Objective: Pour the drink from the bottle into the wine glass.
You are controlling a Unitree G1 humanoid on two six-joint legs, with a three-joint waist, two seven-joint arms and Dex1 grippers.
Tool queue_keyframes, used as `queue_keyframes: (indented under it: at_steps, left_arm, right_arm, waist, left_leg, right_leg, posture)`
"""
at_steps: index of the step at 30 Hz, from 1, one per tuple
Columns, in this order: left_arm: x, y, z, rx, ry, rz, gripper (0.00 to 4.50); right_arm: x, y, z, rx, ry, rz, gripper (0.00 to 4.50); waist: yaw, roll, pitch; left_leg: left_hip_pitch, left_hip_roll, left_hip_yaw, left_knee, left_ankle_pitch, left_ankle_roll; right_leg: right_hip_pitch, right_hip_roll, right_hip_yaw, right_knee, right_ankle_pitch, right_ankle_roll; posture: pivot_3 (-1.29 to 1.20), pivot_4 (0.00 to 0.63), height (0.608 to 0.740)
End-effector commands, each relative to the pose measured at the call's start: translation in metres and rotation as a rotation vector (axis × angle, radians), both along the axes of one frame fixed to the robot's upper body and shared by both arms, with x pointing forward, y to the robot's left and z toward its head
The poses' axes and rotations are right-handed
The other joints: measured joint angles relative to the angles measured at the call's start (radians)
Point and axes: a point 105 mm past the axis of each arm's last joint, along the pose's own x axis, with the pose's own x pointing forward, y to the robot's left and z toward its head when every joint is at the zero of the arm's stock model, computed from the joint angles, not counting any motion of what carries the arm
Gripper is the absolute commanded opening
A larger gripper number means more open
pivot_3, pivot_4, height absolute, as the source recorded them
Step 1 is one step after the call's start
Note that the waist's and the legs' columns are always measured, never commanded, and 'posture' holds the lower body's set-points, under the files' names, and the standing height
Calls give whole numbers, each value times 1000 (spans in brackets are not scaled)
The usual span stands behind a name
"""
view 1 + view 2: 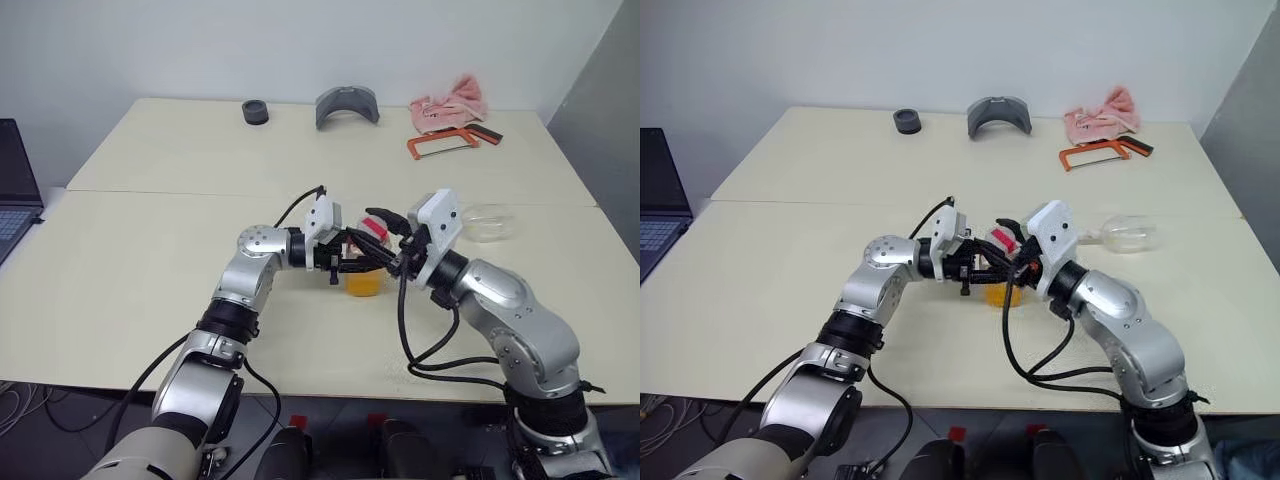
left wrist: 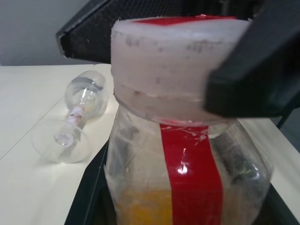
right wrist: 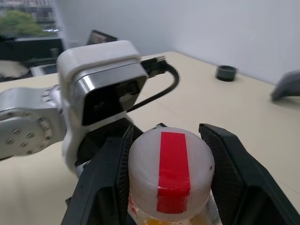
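Right claw (image 3: 169, 180) fingers flank bottle (image 2: 187, 154) cap; left claw (image 1: 345, 262) grips bottle body

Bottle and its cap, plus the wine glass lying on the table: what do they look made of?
The bottle: clear, scuffed plastic by its look, a glossy red strip down its side. The cap: matte white, likely plastic, with red tape on top. The wine glass: clear and smooth with sharp glints, so probably glass, though clear plastic can't be ruled out.

Black ring (image 1: 255, 112), grey curved part (image 1: 347, 106), pink cloth (image 1: 449, 101), orange hacksaw (image 1: 451, 143), laptop (image 1: 17, 190).
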Motion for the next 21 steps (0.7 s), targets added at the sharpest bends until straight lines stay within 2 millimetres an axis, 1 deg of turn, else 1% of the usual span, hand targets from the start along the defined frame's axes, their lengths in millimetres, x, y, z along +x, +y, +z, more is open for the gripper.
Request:
queue_keyframes:
  at_steps: [1,4,6,8,9,11,12,15,16,18,19,21]
  left_arm:
    - [-3,-4,13,-21,-48,-29,1734]
    - [-3,-4,13,-19,-45,-32,1734]
    - [-3,-5,13,-19,-45,-31,1733]
    - [-3,-5,14,-25,-43,-25,1733]
    - [-3,-4,14,-27,-42,-20,1733]
    - [-2,-3,14,-29,-40,-13,1733]
    - [-2,-3,14,-29,-39,-10,1731]
    - [-2,-1,14,-28,-35,-3,1730]
    - [-1,0,14,-28,-33,0,1730]
    - [0,0,14,-27,-30,4,1730]
    - [1,-1,14,-27,-30,5,1729]
    - [2,-3,14,-28,-30,6,1726]
  right_arm:
    - [-15,8,9,-98,-37,293,1910]
    - [-6,3,14,-110,49,355,1910]
    - [-9,-1,13,-116,113,399,1910]
    - [-8,-5,8,-156,90,369,1910]
    - [-4,-8,9,-141,63,315,1910]
    - [2,-15,13,-77,29,220,2675]
    - [1,-18,15,-50,16,190,2953]
    - [-8,-20,19,-11,-35,116,3998]
    - [-14,-18,19,-7,-43,114,4322]
    - [-27,-11,16,11,-46,98,4340]
    - [-30,-8,14,18,-46,65,4340]
    - [-26,-5,7,-10,-80,-46,4340]
  waist:
    - [-1,0,0]
    - [-5,0,0]
    - [-5,0,0]
    - [-4,0,0]
    - [-3,0,0]
    - [-1,0,0]
    - [-2,0,0]
    - [1,0,0]
    - [0,0,0]
    - [1,0,0]
    - [0,0,0]
    - [0,0,0]
  left_leg:
    - [0,0,1,0,0,1]
    - [1,0,1,0,-1,1]
    - [1,1,0,0,0,1]
    - [1,1,-1,-1,0,1]
    - [0,1,-1,-1,0,1]
    - [0,1,0,0,0,1]
    - [0,1,0,0,0,0]
    - [-1,1,-1,0,0,0]
    - [-1,1,-1,0,0,-1]
    - [-1,1,-1,0,1,-1]
    - [-1,2,-1,0,1,-1]
    - [-1,2,-2,0,1,-1]
  right_leg:
    - [0,0,0,0,0,0]
    - [0,1,0,0,0,0]
    - [0,2,0,0,0,0]
    - [0,1,-1,0,0,0]
    - [0,0,-1,0,0,0]
    - [0,-1,0,0,0,0]
    - [0,-1,0,0,0,0]
    - [0,-1,0,0,0,0]
    - [0,-1,0,0,0,0]
    - [0,-1,0,0,0,0]
    - [0,-1,-1,0,0,0]
    - [0,-1,0,1,0,0]
  posture:
    - [0,150,740]
    - [0,150,740]
    - [0,150,740]
    - [0,150,740]
    - [0,150,740]
    - [0,150,740]
    - [0,150,740]
    - [0,150,740]
    - [0,150,740]
    - [0,150,740]
    - [0,150,740]
    - [0,150,740]
